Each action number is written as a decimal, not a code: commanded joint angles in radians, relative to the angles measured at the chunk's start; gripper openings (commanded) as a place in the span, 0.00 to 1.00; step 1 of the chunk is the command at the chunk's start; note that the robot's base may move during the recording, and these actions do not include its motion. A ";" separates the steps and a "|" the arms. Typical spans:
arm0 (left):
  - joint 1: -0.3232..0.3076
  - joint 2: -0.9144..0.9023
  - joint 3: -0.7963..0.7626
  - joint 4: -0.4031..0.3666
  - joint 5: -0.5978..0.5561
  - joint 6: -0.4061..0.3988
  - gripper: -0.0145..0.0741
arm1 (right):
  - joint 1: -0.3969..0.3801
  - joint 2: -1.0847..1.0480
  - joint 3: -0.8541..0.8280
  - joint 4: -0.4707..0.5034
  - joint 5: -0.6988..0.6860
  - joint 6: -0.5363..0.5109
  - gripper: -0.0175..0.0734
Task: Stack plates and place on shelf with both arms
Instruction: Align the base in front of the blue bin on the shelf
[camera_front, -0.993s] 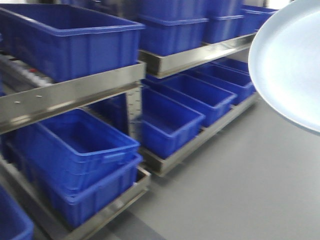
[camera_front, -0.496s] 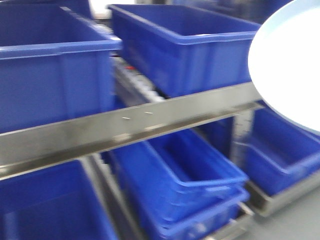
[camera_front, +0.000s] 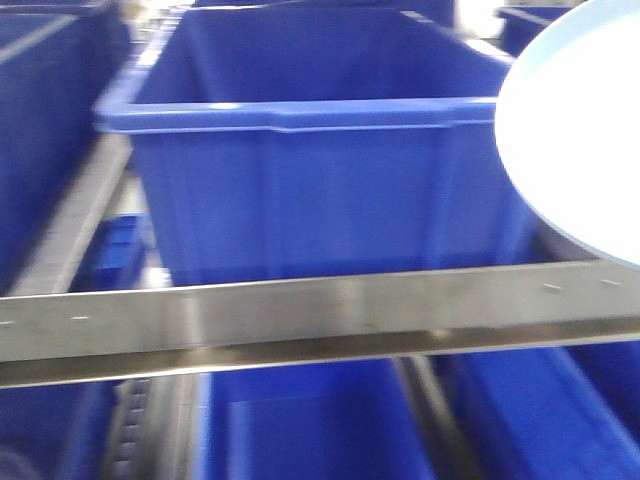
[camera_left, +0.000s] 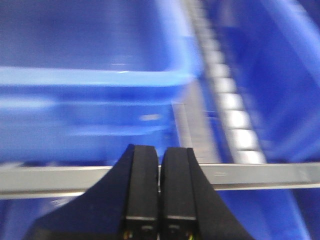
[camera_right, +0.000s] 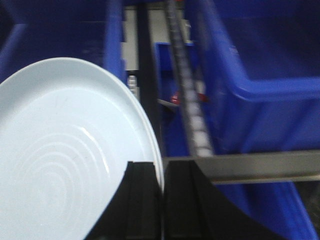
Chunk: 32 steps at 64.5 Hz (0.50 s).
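A: Right wrist view. The right gripper (camera_right: 162, 200) has its two black fingers pressed onto the rim of the large round pale bluish-white glossy plate (camera_right: 65, 165), which hangs with its broad face showing, off to the gripper's left. Whether that is one plate or two stacked, I cannot tell; only one face and one rim edge show.

B: And the left gripper (camera_left: 160, 195)?

A: Fingers together, nothing between them. It points at the brushed stainless-steel shelf rail (camera_left: 260, 175), with a big blue plastic crate (camera_left: 90, 100) behind it.

B: Position relative to the shelf?

A: In the front view the plate (camera_front: 570, 130) is in the air at upper right, in front of the steel rail (camera_front: 300, 320) and overlapping the blue crate (camera_front: 310, 170). Not resting on anything.

B: Handling notes?

A: Judgement only: stiff, smooth, likely ceramic or melamine, so slippery and possibly breakable if dropped. A pinch on the thin rim carries the whole disc out to one side, so it will want to pivot in the fingers. The raised lip is the only purchase. I would bring the left gripper to the opposite rim before setting it down, and keep motion slow.

B: Caveat?

A: All views are blurred, so fine detail is unreliable.
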 joint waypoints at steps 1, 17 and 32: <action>-0.007 0.005 -0.028 -0.006 -0.078 -0.009 0.26 | -0.006 0.004 -0.034 -0.004 -0.100 -0.004 0.24; -0.007 0.005 -0.028 -0.006 -0.078 -0.009 0.26 | -0.006 0.004 -0.034 -0.004 -0.100 -0.004 0.24; -0.007 0.005 -0.028 -0.006 -0.078 -0.009 0.26 | -0.006 0.004 -0.034 -0.004 -0.100 -0.004 0.24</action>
